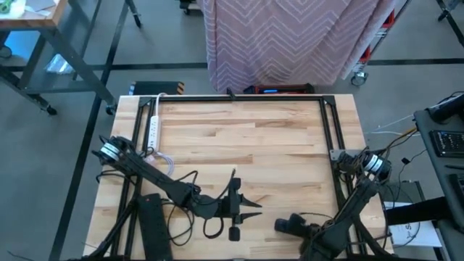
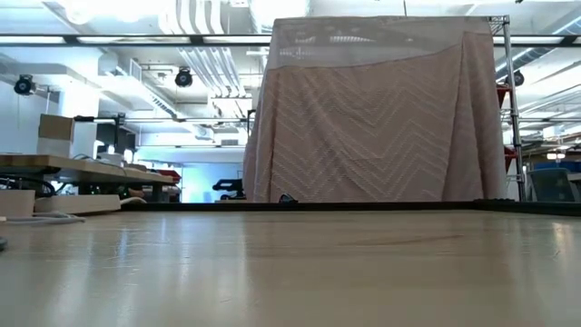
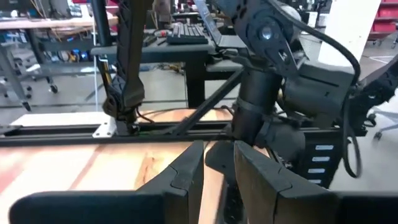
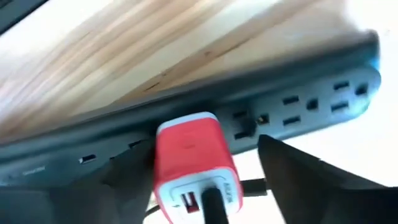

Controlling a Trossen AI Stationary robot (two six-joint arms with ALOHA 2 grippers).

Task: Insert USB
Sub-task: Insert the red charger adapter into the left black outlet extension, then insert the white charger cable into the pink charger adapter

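high view: both arms reach over the table's (image 1: 246,138) near edge; left gripper (image 1: 250,210) narrow, apparently empty. low view: bare tabletop only. left wrist view: its fingers (image 3: 186,174) nearly together. right wrist view: red usb charger (image 4: 193,165) plugged in the dark power strip (image 4: 298,93), a cable in its port; right gripper (image 4: 205,180) spread wide beside it, seemingly letting go.

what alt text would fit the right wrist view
A red and white USB charger, with a dark cable plugged into its port, sits in a dark power strip that lies on a light wooden table. The right gripper is open, a dark finger on either side of the charger, not touching it.
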